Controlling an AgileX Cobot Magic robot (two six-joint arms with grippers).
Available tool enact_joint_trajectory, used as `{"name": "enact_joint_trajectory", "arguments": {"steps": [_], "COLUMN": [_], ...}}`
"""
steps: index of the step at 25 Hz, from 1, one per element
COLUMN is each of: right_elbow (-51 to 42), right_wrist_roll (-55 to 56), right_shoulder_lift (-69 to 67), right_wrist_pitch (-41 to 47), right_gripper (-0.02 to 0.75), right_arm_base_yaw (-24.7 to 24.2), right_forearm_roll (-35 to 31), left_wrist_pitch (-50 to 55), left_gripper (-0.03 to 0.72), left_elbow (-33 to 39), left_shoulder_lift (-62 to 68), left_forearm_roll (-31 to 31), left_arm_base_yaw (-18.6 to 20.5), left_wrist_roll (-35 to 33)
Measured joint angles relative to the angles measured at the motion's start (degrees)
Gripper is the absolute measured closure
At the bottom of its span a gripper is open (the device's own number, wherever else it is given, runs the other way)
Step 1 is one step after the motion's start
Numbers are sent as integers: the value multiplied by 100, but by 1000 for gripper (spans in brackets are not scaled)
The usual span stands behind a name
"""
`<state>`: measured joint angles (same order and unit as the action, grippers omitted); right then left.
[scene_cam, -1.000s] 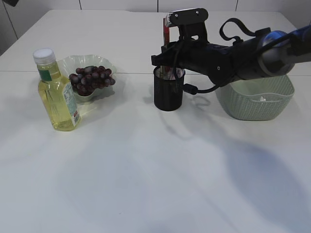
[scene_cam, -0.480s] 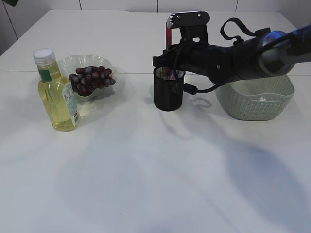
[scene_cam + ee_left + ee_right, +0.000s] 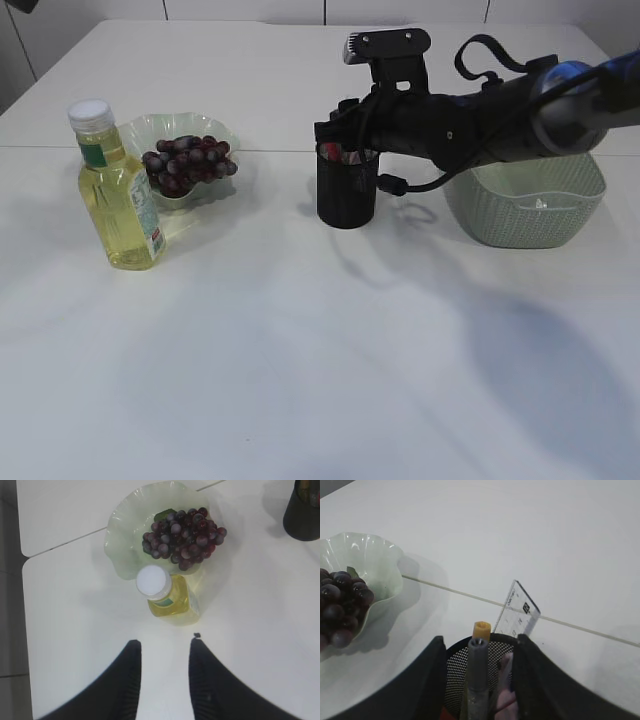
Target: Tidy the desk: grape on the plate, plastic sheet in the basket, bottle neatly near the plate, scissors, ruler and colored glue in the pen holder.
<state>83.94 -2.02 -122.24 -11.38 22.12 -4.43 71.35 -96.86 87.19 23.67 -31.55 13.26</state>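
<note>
My right gripper (image 3: 480, 639) hangs open over the black mesh pen holder (image 3: 454, 656), a finger on each side of its rim. Between them the colored glue (image 3: 479, 665), grey with a yellow tip, stands loose in the holder. The clear ruler (image 3: 520, 611) leans out at the back, and the pink scissors handle (image 3: 506, 700) shows inside. The grape bunch (image 3: 188, 162) lies on the pale green plate (image 3: 150, 128), with the yellow bottle (image 3: 117, 195) upright beside it. My left gripper (image 3: 165, 647) hovers open and empty over the table, just short of the bottle (image 3: 167, 597).
The green basket (image 3: 530, 215) stands to the right of the pen holder (image 3: 347, 190), under my right arm; a small pale thing lies inside it. A seam between table panels runs behind the plate and holder.
My right gripper has opened and the red glue that stood high above the holder has dropped down into it. The left gripper has not moved.
</note>
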Motion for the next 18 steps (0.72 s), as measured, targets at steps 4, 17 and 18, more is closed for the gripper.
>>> {"name": "enact_joint_trajectory", "arguments": {"steps": [4, 17, 18], "right_elbow": [99, 967, 1042], "right_wrist_roll": [0, 0, 0], "right_shoulder_lift": [243, 2148, 2274], "right_wrist_pitch": [514, 4648, 4904], "right_gripper": [373, 372, 372], "right_arm_base_yaw": [0, 0, 0], "right_forearm_roll": [0, -408, -438], "left_wrist_pitch": [0, -503, -545], "left_gripper": [449, 448, 447], "left_elbow": [0, 0, 0], "left_shoulder_lift": [0, 0, 0], "left_forearm_roll": [0, 265, 265], "left_arm_base_yaw": [0, 0, 0], "left_wrist_roll": [0, 44, 110]}}
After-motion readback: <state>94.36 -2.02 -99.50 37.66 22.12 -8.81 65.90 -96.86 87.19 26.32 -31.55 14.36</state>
